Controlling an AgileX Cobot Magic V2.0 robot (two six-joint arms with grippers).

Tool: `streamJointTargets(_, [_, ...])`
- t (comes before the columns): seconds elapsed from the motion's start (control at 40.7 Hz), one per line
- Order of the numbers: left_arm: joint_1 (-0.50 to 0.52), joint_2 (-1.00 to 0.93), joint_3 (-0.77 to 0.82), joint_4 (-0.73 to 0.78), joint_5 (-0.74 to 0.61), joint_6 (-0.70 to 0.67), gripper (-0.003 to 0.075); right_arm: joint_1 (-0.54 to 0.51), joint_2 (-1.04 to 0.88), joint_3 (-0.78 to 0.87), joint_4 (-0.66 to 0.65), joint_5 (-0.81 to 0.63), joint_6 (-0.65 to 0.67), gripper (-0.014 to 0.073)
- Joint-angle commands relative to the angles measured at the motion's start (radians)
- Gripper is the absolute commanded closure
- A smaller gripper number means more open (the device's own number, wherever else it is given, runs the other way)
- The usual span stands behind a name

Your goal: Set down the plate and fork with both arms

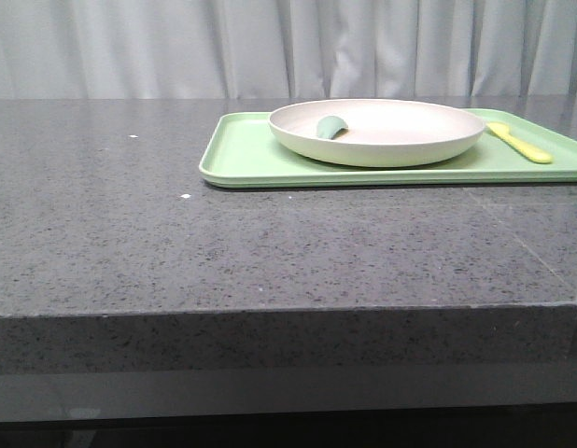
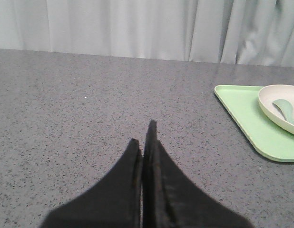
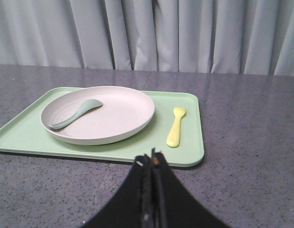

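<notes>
The cream-white plate (image 1: 377, 131) sits on the light-green tray (image 1: 242, 159) at the table's back right. A grey-green spoon (image 1: 331, 126) lies in the plate. The pale yellow fork (image 1: 519, 143) lies on the tray to the right of the plate. In the right wrist view the plate (image 3: 118, 116), the spoon (image 3: 75, 114) and the fork (image 3: 176, 126) show ahead of my right gripper (image 3: 152, 159), which is shut and empty, just short of the tray's near edge. My left gripper (image 2: 144, 137) is shut and empty over bare table, left of the tray (image 2: 242, 118). No gripper shows in the front view.
The grey speckled stone table (image 1: 176, 243) stretches left of the tray, with its front edge close to the camera. Pale curtains (image 1: 270, 47) hang behind the table.
</notes>
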Motion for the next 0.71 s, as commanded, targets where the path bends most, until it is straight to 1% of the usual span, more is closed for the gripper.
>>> streamJointTargets(0.0, [-0.003, 0.009, -0.027, -0.005, -0.082, 0.0, 0.0738, 0.0, 0.009, -0.026, -0.011, -0.09, -0.012, 0.0715])
streamJointTargets(0.54, [-0.003, 0.009, -0.025, -0.005, -0.084, 0.0, 0.0738, 0.0, 0.009, -0.026, -0.011, -0.09, -0.012, 0.0715])
streamJointTargets(0.688, [0.022, -0.041, 0.047, -0.005, -0.177, 0.0, 0.0738, 0.0, 0.009, -0.026, -0.011, -0.089, -0.012, 0.0715])
